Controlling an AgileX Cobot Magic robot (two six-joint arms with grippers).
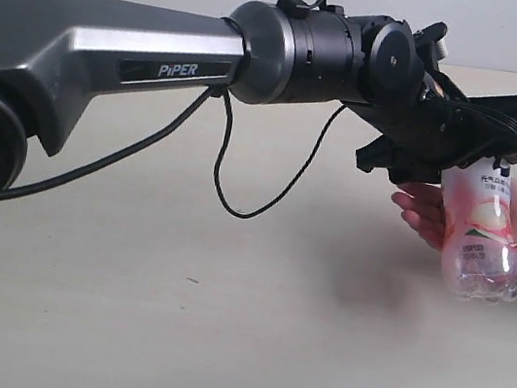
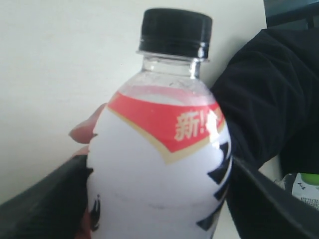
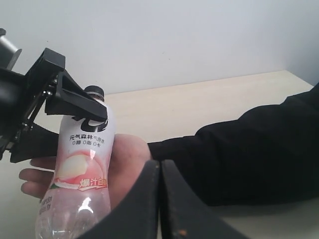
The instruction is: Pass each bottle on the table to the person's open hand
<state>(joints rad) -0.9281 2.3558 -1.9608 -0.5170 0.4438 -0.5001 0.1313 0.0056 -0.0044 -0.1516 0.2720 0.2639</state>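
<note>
While the left jaws open around the bottle (image 1: 482,230) at its shoulder, just under the black cap (image 2: 175,27), with 1 jaw on each side of the label, the bottle is near upright. Its cap is up, it tilts a little, and its base is clear of the desk (image 1: 170,318). The hand (image 3: 124,162) lies just behind the bottle, palm open toward it and seemingly touching the label, fingers curled round its side.

The release likely turns on that contact. The hand sits beside the bottle's middle, not under its base, and cups it as the jaws part. The left arm (image 1: 113,53) reaches level across the desk, its jaws angled down onto the bottle's top end. The right jaws, pressed together on nothing, point toward the hand and the sleeve (image 3: 239,154).
</note>
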